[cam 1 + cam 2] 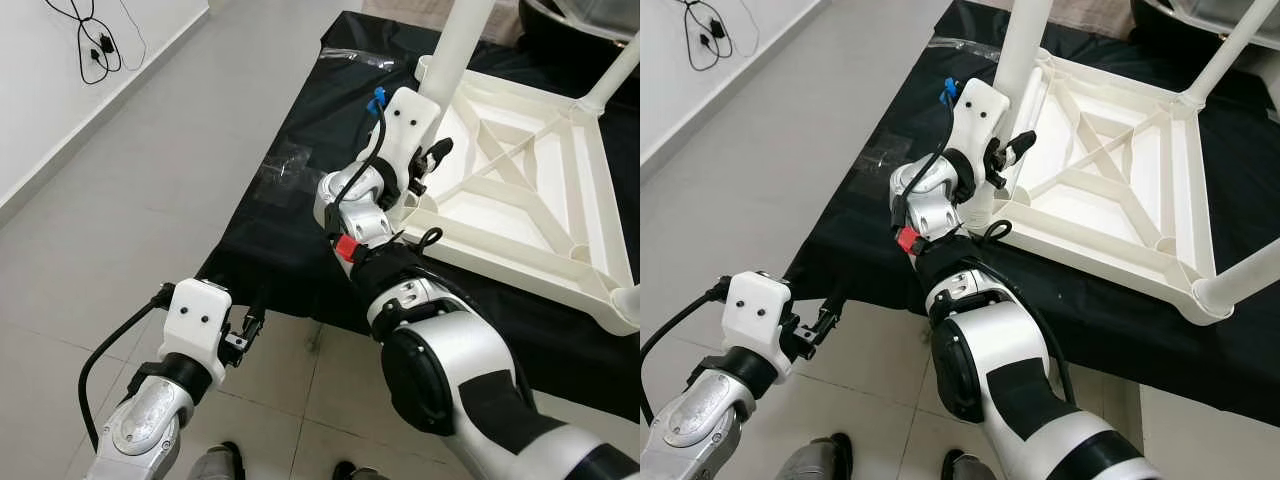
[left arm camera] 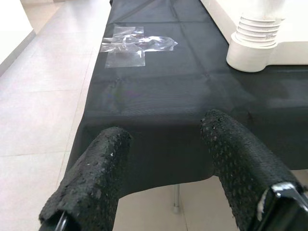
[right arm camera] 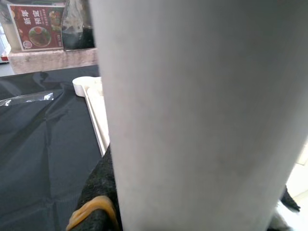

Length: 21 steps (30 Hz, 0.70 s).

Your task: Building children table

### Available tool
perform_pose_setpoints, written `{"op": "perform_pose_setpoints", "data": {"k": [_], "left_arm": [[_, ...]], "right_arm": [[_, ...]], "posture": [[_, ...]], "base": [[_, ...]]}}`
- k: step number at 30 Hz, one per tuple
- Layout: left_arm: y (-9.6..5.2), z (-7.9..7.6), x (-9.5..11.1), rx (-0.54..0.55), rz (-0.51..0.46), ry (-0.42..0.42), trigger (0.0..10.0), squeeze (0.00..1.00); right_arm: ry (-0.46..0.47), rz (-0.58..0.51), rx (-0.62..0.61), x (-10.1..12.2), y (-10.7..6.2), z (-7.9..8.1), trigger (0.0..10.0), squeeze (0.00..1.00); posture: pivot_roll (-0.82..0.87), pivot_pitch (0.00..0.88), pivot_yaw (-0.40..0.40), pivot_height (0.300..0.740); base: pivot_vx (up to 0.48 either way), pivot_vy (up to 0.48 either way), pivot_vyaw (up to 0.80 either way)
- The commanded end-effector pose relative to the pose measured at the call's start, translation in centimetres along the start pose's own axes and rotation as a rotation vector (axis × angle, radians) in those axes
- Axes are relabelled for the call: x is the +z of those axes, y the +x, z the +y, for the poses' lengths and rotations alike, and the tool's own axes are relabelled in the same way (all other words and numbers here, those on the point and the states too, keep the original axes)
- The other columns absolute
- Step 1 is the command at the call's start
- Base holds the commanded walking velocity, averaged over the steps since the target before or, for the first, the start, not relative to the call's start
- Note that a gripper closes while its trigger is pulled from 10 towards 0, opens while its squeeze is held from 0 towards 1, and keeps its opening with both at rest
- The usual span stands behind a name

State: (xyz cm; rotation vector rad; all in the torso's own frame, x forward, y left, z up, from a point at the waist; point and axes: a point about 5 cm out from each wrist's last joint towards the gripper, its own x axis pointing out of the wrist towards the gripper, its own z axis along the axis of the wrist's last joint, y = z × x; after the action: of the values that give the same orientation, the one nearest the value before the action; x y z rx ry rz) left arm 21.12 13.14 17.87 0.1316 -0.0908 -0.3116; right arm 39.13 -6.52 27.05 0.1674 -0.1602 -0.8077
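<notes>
We see the white children's table [image 1: 520, 190] lying upside down on a desk [image 1: 290, 250] covered in black cloth, its ribbed underside facing up. Using that tabletop as our landmark, one white leg [image 1: 462, 40] stands up from its near corner on the robot's left, and another leg [image 1: 1240, 45] rises from the far corner beyond. A third leg [image 1: 1250, 272] juts from the near corner toward the robot's right.

Our right end effector [image 1: 425, 165] sits at the tabletop's corner nearest the robot's left, its wrist turned in against the rim. In the right wrist view a broad white leg [image 3: 202, 115] stands close between the black fingers [image 3: 98, 192], which press on it at either side, so we read it as closed around that leg.

Our left end effector [image 1: 245, 335] hangs well short of the tabletop, off the desk's near edge above the tiled floor [image 1: 150, 190], its two fingers [image 2: 91, 178] spread wide with nothing between them. Strips of clear tape lie on the cloth beside the tabletop's left edge.
</notes>
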Motion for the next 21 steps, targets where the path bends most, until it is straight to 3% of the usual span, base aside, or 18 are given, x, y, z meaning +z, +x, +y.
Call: {"op": "perform_pose_setpoints", "data": {"k": [1, 12, 21], "left_arm": [[-0.2, -0.3, -0.3, -0.009, 0.020, -0.005, 10.0, 0.00], [-0.1, -0.3, -0.3, -0.009, 0.016, -0.006, 10.0, 0.00], [-0.1, -0.3, -0.3, -0.009, 0.015, -0.004, 10.0, 0.00]], "right_arm": [[-0.104, 0.224, -0.072, -5.3, 0.1, -2.1, 10.0, 0.00], [-0.189, 0.362, -0.044, -8.4, -0.6, -3.0, 10.0, 0.00], [-0.178, 0.435, -0.050, -9.3, -0.9, -3.3, 10.0, 0.00]], "posture": [[0.15, 0.246, -0.076, 0.740], [0.15, 0.251, -0.074, 0.740], [0.15, 0.252, -0.073, 0.740]], "base": [[0.000, 0.000, 0.00], [0.000, 0.000, 0.00], [0.000, 0.000, 0.00]]}}
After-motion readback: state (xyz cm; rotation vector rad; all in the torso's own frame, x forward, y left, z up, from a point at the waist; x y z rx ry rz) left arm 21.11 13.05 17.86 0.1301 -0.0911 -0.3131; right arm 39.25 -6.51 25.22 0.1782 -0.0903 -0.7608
